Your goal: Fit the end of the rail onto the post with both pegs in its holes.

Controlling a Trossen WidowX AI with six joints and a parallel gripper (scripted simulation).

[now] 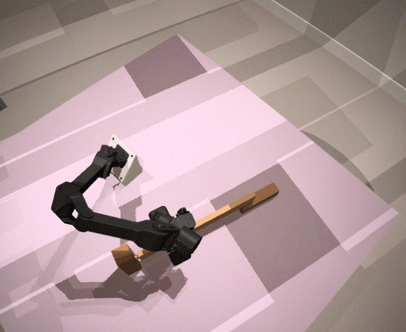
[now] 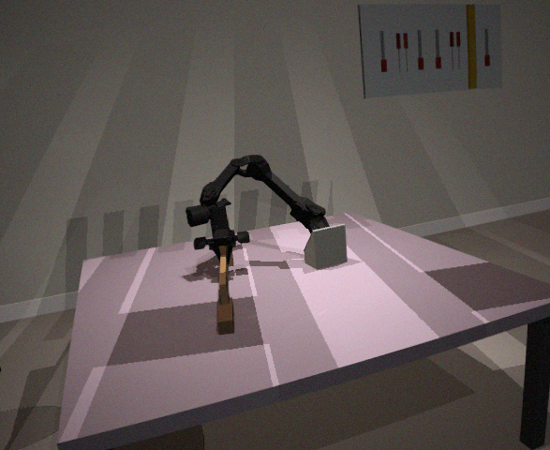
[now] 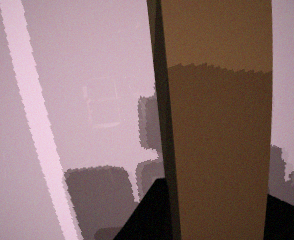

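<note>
Black arm, pale mount

The arm (image 1: 106, 228) (image 2: 280, 186) is matte black, with thick angular joints and long, slightly tapered links; a small opening shows through it near the elbow (image 1: 67, 203) (image 2: 254, 167). Toward the tip sit a fat, smooth cylinder (image 1: 190, 240) (image 2: 198, 216) and small dark knobs (image 2: 200, 242). The gripper (image 2: 223, 251) is black too, its fingers plain, flat and slant-edged in the wrist view. The mount (image 1: 133, 171) (image 2: 330, 247) is a grey-white wedge, its sloped face dotted with dark screws (image 1: 131, 155).
</note>
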